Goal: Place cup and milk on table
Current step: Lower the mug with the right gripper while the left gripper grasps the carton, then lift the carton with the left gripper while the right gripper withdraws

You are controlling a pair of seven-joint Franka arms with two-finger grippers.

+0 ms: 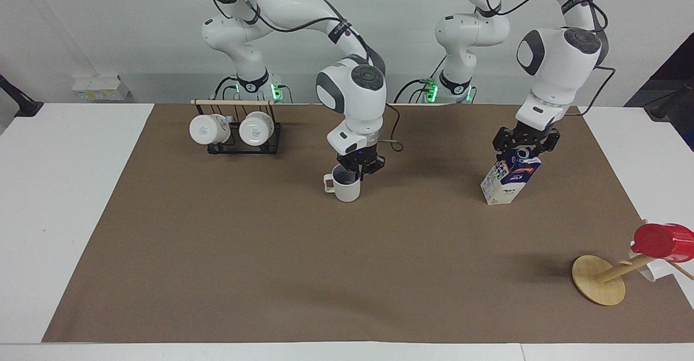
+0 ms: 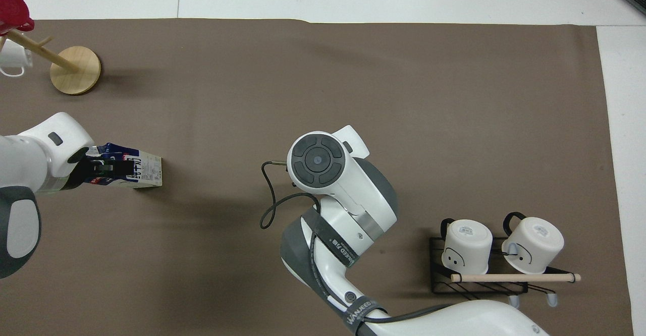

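Observation:
The off-white cup (image 1: 346, 187) stands upright in the middle of the brown sheet of the table (image 1: 217, 252), handle toward the right arm's end. My right gripper (image 1: 359, 174) is opening at its rim; I cannot tell if the cup's base touches the sheet. In the overhead view the right arm hides the cup. The milk carton (image 1: 508, 181) stands upright on the sheet toward the left arm's end and also shows in the overhead view (image 2: 139, 170). My left gripper (image 1: 524, 147) is open, its fingers on either side of the carton's blue top (image 2: 98, 167).
A black rack (image 1: 236, 130) with two white mugs stands near the right arm's base and shows in the overhead view (image 2: 484, 270). An upright wooden stand (image 1: 598, 279) with a red cup (image 1: 664, 240) stands at the left arm's end, farther from the robots.

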